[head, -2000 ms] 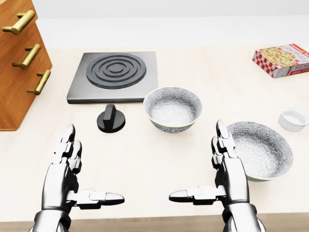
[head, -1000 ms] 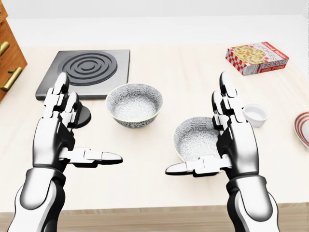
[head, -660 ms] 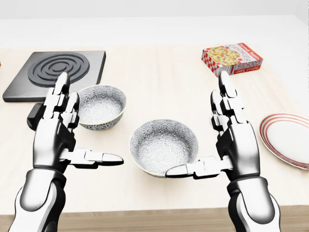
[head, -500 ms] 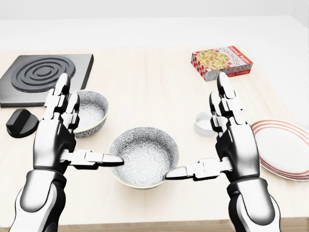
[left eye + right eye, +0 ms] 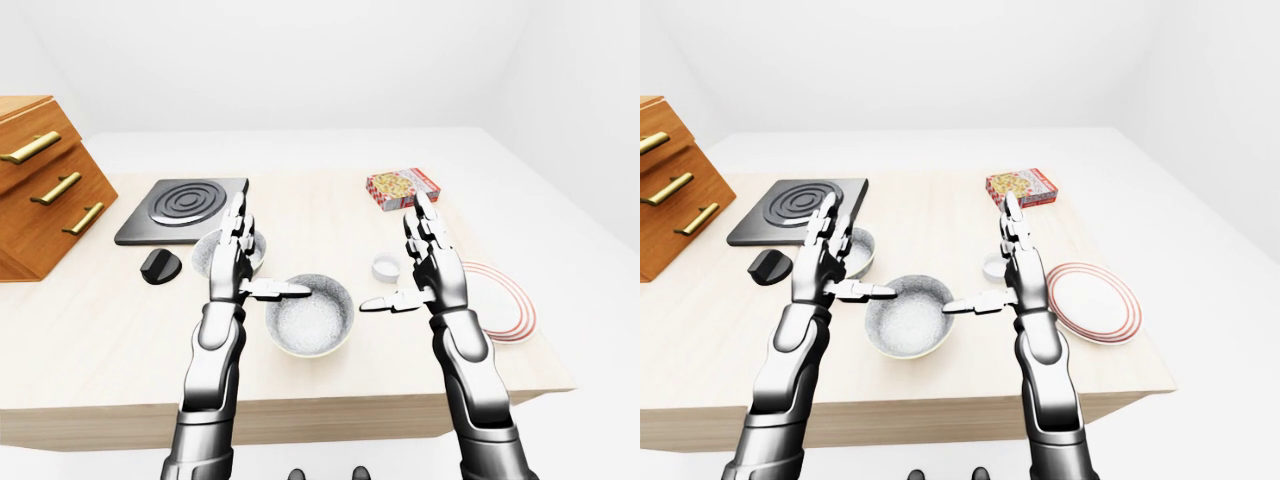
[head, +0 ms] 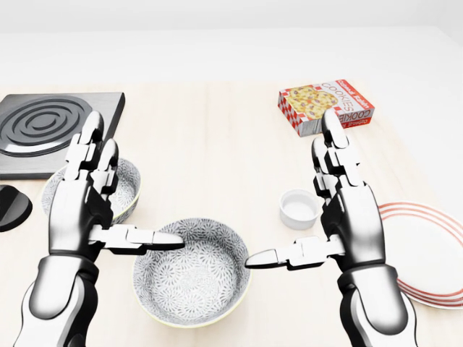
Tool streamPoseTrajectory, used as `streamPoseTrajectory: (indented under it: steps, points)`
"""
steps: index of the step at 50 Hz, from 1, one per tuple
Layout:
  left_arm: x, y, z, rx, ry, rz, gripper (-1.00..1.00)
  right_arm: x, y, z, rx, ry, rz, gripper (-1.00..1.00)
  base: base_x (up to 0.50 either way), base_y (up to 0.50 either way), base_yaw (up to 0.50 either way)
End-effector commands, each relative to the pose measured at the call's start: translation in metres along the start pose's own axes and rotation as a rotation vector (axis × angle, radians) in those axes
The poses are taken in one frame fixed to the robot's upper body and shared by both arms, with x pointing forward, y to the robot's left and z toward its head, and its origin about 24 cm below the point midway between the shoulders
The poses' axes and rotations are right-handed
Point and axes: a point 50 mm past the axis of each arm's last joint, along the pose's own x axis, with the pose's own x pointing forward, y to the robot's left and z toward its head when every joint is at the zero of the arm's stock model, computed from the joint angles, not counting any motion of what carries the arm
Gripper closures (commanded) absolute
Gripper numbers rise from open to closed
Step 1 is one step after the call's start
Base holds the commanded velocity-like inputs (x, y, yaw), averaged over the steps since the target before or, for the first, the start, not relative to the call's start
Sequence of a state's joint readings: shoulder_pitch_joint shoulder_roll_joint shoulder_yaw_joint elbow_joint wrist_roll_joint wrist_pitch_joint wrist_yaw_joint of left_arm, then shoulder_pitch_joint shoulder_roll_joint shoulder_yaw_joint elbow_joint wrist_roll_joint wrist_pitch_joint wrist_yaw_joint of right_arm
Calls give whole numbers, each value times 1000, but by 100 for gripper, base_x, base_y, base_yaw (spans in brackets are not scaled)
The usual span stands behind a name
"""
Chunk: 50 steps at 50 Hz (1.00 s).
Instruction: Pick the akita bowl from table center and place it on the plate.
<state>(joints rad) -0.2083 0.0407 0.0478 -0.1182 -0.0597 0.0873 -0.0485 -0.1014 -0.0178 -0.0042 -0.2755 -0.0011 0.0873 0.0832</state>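
Observation:
A grey patterned bowl (image 6: 192, 282) sits low in the head view, between my two hands. My left hand (image 6: 119, 202) is open, with its fingers upright and its thumb lying over the bowl's left rim. On the other side my right hand (image 6: 318, 224) is open too, its thumb tip just past the right rim. Neither hand closes on the bowl. A second bowl of the same pattern (image 6: 130, 184) stands at upper left, partly hidden by my left hand. The white plate with red rings (image 6: 434, 246) lies at the right edge, beside my right hand.
A small white cup (image 6: 300, 208) stands between the near bowl and the plate. A cookie box (image 6: 325, 106) lies at upper right. A black hotplate (image 6: 43, 130) and a black knob (image 6: 9, 206) are at left. A wooden drawer chest (image 5: 40, 190) stands on the table's (image 6: 217, 144) left end.
The camera has moved right and closer, so the whole picture slid left and down. The near bowl now lies between my thumbs and the plate has come into view. Both hands rose early, then held open.

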Motion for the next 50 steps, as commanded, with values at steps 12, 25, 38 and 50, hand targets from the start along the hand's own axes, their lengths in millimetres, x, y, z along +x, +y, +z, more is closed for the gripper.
streamPoseTrajectory:
  steps: [12, 25, 38, 50]
  points:
    - [17, 33, -22, 340, 132, 76, -100, -1, 1, -6, -1, 26, -9, -100, 0, 0, 0]
    - [54, 71, -23, 743, 156, 135, -100, -5, -1, -7, -7, 33, -10, -100, 0, 0, 0]
    - [73, 94, -50, 980, 357, 160, -100, -3, -1, -8, -13, 39, -12, -100, 0, 0, 0]
    - [63, 92, -72, 1111, 435, 112, -100, -3, -1, -8, -15, 38, -10, -100, 0, 0, 0]
